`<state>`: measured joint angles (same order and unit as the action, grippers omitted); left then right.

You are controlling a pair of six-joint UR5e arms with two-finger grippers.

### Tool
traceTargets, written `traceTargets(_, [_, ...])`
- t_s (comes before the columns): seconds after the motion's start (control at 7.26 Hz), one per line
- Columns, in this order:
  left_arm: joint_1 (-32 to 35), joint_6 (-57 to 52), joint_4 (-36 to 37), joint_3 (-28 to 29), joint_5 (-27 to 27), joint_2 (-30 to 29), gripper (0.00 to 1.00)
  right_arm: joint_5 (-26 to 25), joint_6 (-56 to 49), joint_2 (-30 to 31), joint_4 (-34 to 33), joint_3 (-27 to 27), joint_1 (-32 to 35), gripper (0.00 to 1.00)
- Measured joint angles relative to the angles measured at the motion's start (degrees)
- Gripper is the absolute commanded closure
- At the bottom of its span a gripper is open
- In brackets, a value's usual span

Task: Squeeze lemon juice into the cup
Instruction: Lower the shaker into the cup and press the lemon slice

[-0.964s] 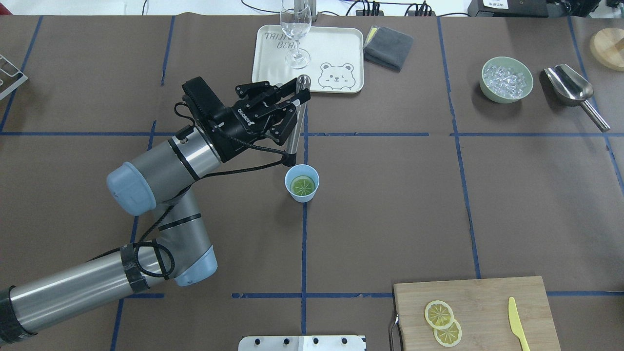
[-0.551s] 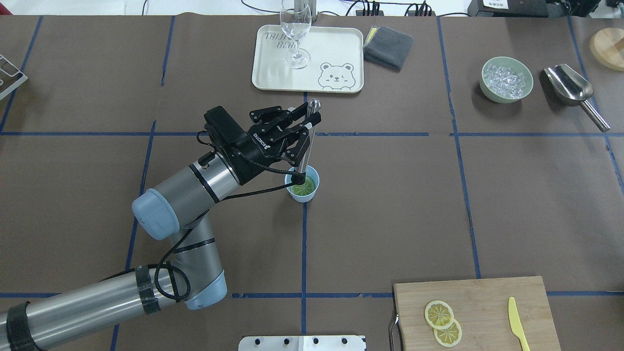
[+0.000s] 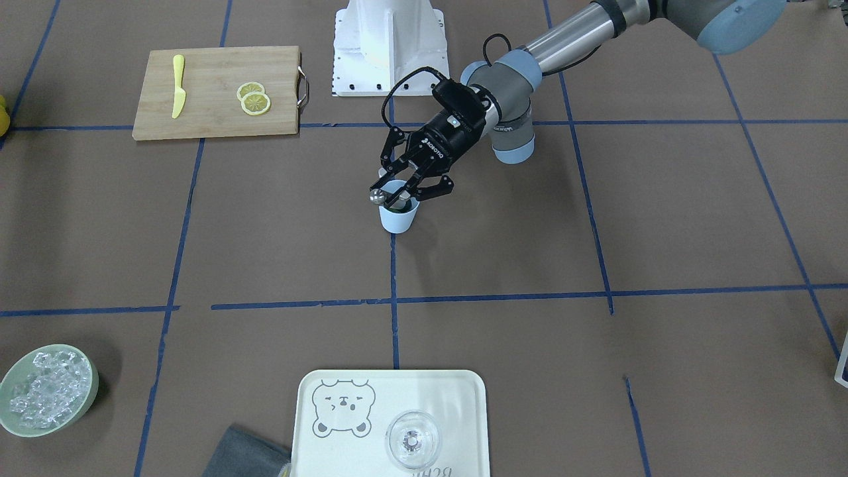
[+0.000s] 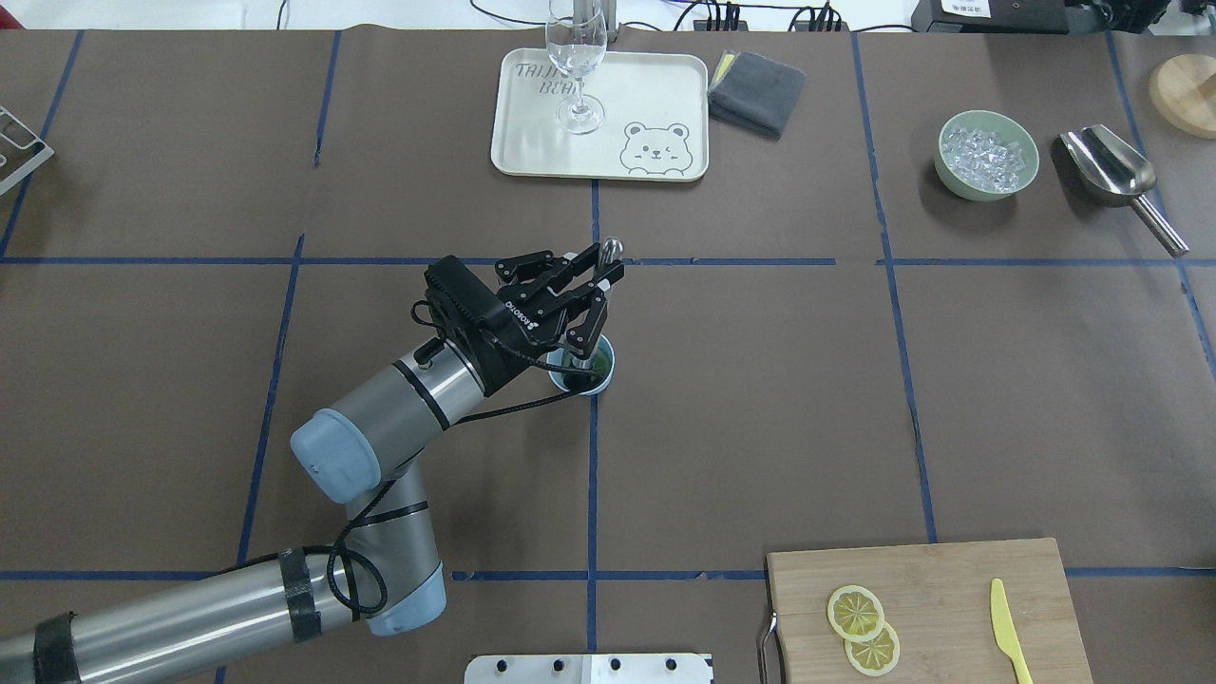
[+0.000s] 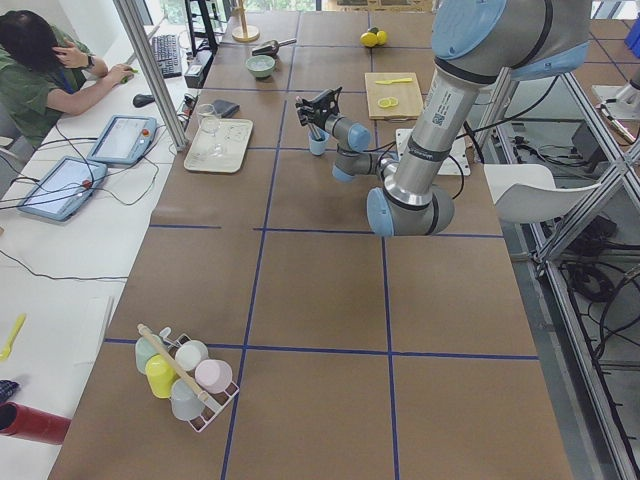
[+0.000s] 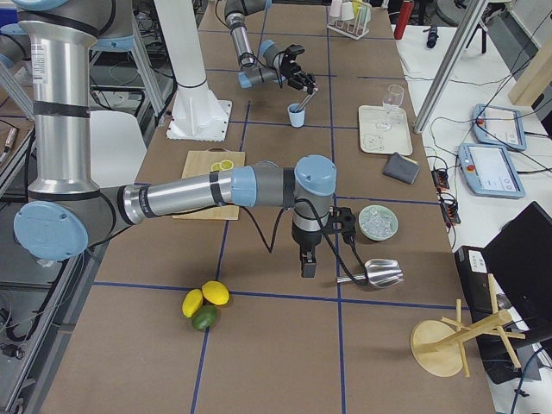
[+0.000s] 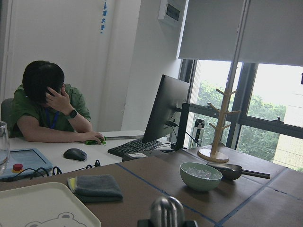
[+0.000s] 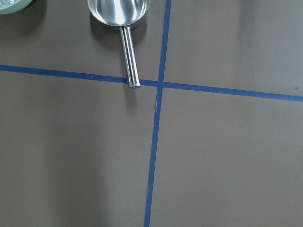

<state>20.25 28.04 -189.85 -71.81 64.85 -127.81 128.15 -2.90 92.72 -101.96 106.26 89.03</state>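
Brown-papered worktop (image 4: 760,399). Mid-frame in the overhead view, my left claw (image 3: 405,191) is clamped on a steel muddler (image 3: 377,195), whose lower end dips into the light-blue cup (image 3: 397,220). The lemon slice (image 4: 600,359) lies inside the cup, mostly hidden. My right claw (image 6: 308,264) hangs at lower centre of the right-side view; I can't tell its state.

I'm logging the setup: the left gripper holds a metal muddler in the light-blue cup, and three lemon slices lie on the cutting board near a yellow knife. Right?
Not three: the overhead exterior view shows two lemon slices on the cutting board. The rest holds: the left gripper holds the metal muddler in the light-blue cup, with the yellow knife nearby.
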Motion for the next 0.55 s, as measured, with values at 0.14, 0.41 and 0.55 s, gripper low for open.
traceTargets(0.14, [-0.24, 0.00, 0.01, -0.02, -0.22, 0.00, 1.00, 0.00, 0.00, 0.00, 0.00, 0.00, 0.00, 0.00])
traceTargets(0.41, [-0.22, -0.14, 0.06, -1.72, -0.17, -0.26, 1.00, 0.00, 0.00, -0.05, 0.01, -0.01, 0.00, 0.00])
traceTargets(0.55, [0.18, -0.32, 0.08, -3.71, -0.06, -0.36, 1.00, 0.01, 0.00, -0.07, 0.01, 0.00, 0.00, 0.00])
